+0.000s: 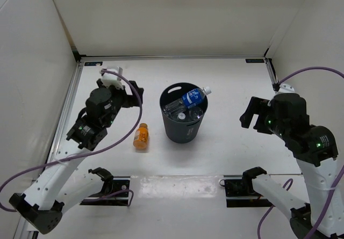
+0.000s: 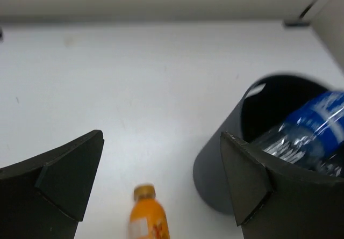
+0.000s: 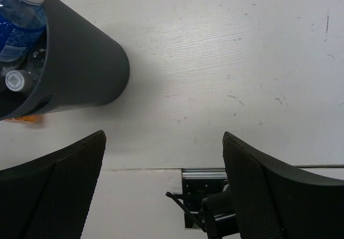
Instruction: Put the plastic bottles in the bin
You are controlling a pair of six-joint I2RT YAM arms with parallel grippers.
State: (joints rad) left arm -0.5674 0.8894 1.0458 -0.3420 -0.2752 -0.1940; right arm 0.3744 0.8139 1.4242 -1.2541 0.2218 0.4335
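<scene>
The dark grey bin (image 1: 183, 131) stands upright mid-table. Inside it a clear bottle with a blue label (image 1: 191, 98) leans, its white cap over the rim, beside other clear bottles (image 1: 177, 110). The short orange bottle (image 1: 141, 137) lies on the table left of the bin; it also shows in the left wrist view (image 2: 148, 220). My left gripper (image 1: 134, 95) is open and empty, above and beyond the orange bottle. My right gripper (image 1: 250, 115) is open and empty, right of the bin. The bin shows in the left wrist view (image 2: 215, 180) and the right wrist view (image 3: 86, 72).
White walls enclose the table on the left, back and right. A metal rail (image 1: 67, 110) runs along the left edge. The arm base mounts (image 1: 239, 188) sit at the near edge, with purple cables (image 1: 123, 137) looping by the left arm.
</scene>
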